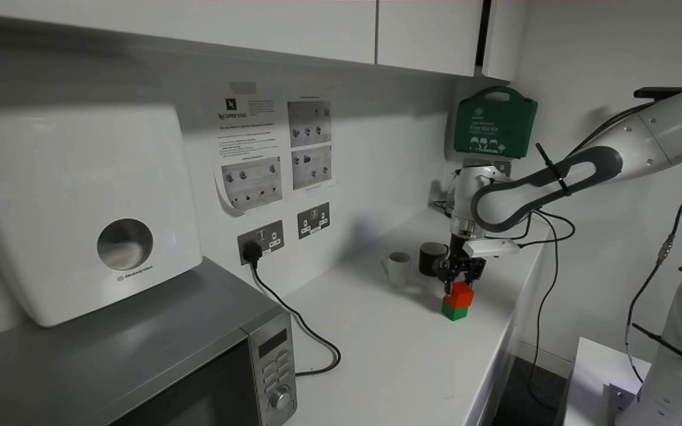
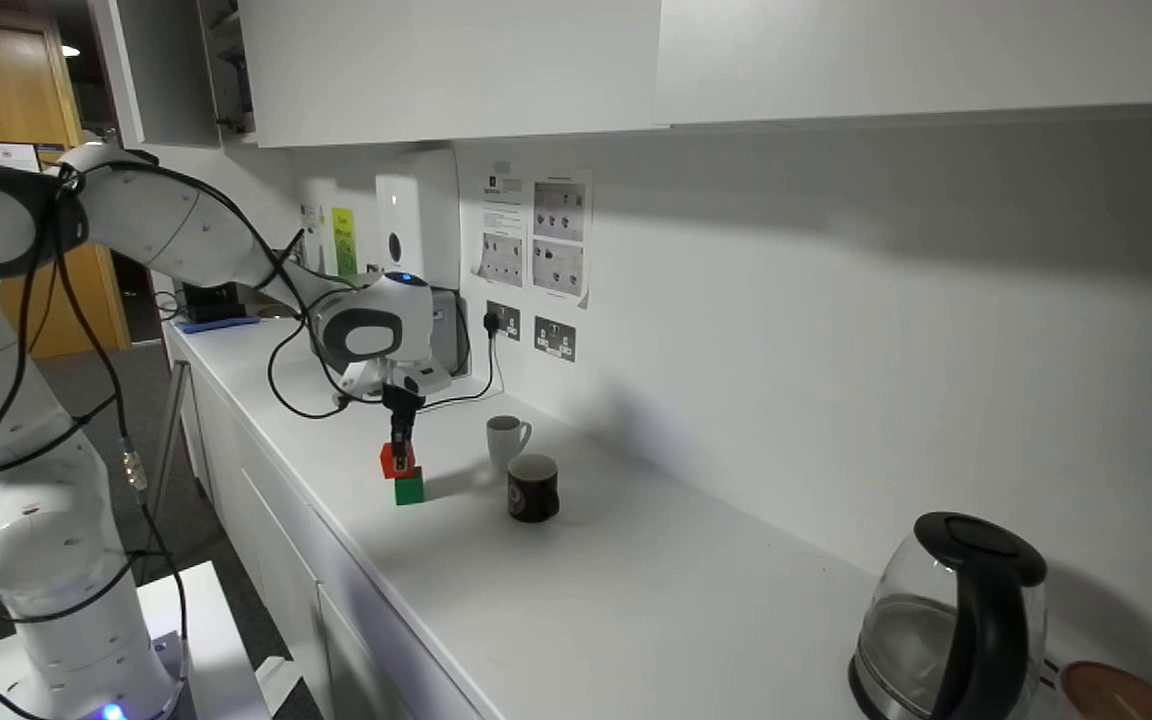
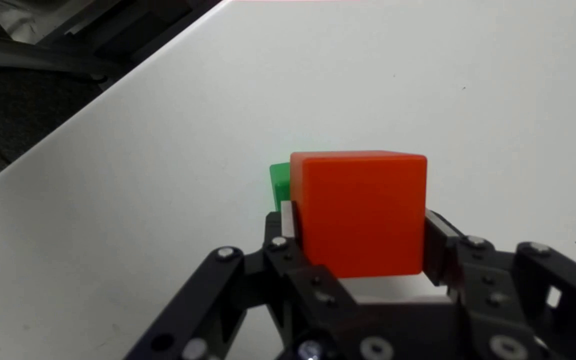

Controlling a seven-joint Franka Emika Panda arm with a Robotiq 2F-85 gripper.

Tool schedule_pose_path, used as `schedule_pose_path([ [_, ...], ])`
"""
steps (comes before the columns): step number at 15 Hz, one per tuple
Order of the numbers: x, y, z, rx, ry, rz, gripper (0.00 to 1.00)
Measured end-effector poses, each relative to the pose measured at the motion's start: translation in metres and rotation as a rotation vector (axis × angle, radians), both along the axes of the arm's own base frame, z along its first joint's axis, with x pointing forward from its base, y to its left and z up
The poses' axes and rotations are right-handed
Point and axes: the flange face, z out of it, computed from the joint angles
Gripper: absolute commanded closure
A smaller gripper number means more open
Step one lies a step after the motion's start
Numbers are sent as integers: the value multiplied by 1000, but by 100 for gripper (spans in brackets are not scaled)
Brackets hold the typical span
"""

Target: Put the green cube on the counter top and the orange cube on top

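The green cube (image 1: pixel 454 312) sits on the white counter top (image 1: pixel 376 361), near its front edge. The orange cube (image 1: pixel 461 294) is right above it, offset toward the counter's front edge in an exterior view (image 2: pixel 390 462). My gripper (image 3: pixel 360 224) points down and is shut on the orange cube (image 3: pixel 365 215), with a finger on each side. In the wrist view only a corner of the green cube (image 3: pixel 280 176) shows, left of the orange cube; the rest is hidden. The two cubes look touching or nearly so; I cannot tell which.
A white mug (image 1: pixel 399 269) and a dark mug (image 2: pixel 533 488) stand near the cubes, toward the wall. A microwave (image 1: pixel 270 361) with a black cable stands at one end, a glass kettle (image 2: pixel 956 620) at the other. Cupboards (image 2: pixel 456 70) hang above.
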Motion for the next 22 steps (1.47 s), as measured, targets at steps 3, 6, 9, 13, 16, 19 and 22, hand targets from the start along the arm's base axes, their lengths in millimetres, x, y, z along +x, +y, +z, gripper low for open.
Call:
schedule_pose_path([
  [3, 0, -2, 0, -4, 1, 0, 68],
  [6, 0, -3, 0, -17, 0, 9, 68],
  [9, 0, -3, 0, -31, 0, 20, 68],
  [13, 0, -3, 0, -38, -1, 26, 68],
  [16, 0, -2, 0, -38, -1, 28, 68],
  [19, 0, -1, 0, -39, -2, 30, 68],
  [22, 1, 0, 1, -39, -4, 32, 68],
])
